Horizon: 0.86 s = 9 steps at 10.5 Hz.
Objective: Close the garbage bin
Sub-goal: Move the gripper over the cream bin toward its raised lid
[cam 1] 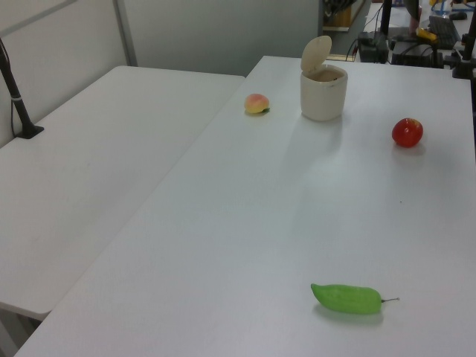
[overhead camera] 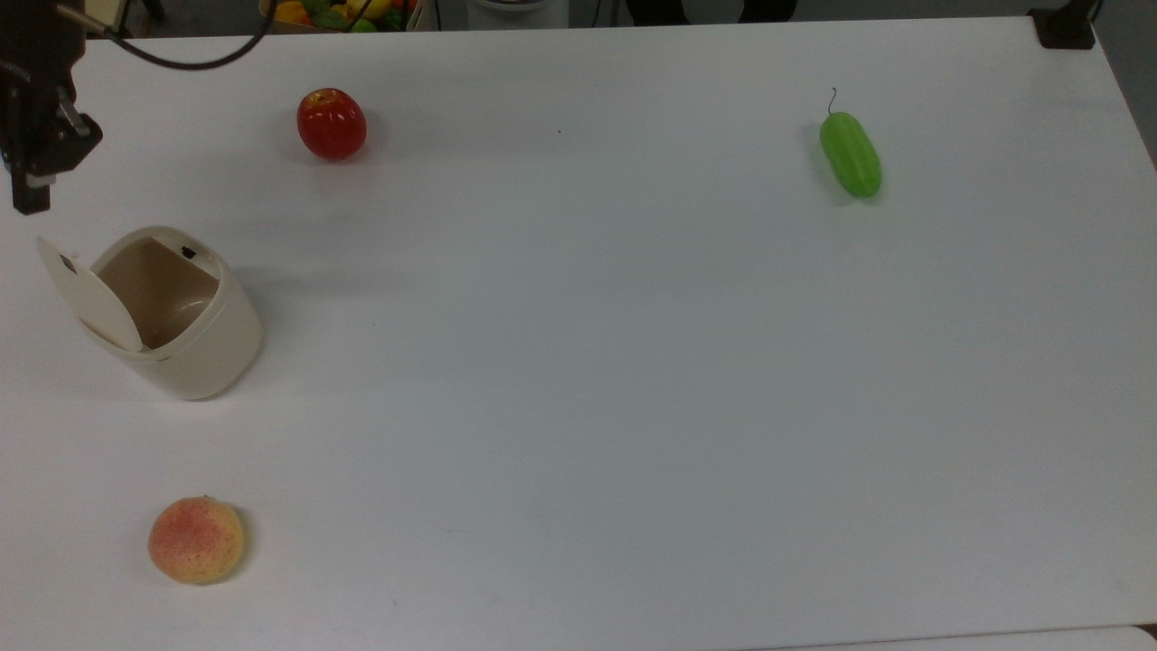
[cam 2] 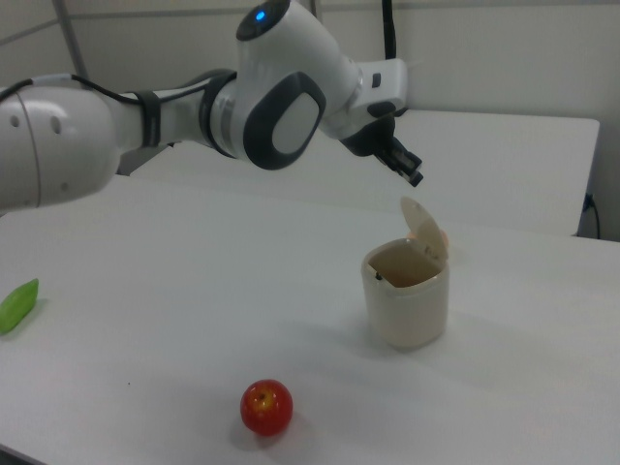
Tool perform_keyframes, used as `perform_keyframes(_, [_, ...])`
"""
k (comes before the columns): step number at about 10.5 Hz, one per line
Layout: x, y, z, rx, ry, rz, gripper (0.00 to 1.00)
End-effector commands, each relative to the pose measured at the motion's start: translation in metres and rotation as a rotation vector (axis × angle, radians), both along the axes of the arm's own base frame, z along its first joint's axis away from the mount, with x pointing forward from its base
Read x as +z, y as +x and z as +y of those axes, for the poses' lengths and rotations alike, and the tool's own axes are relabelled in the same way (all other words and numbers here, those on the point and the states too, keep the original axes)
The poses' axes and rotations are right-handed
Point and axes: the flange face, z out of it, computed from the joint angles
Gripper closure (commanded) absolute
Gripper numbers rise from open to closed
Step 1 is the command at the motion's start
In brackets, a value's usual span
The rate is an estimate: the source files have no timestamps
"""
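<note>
Above the upright lid (cam 2: 423, 229) | my gripper (cam 2: 415, 177) hovers, fingers closed; garbage bin (overhead camera: 172, 312) open at the top view's left | press lid's back gently, tip forward until latched

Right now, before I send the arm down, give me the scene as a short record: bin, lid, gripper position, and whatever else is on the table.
bin: garbage bin upright, at the top view's left
lid: lid open, standing up from the rim
inside: looks empty
gripper: gripper in the air above the lid, apart from it
other items: red apple, peach, green cucumber, all apart from the bin
surface: white table
</note>
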Motion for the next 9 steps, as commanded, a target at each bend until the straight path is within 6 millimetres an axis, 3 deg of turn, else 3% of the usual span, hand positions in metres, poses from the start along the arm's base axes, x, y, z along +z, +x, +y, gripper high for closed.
perform_keyframes(1, [-0.031, 0.020, -0.003, -0.005, -0.010, -0.044, 1.00])
perform_keyframes(5, [-0.037, 0.023, 0.001, 0.001, -0.008, -0.051, 1.00])
perform_keyframes(9, [-0.065, 0.016, 0.004, -0.007, 0.038, 0.110, 1.00])
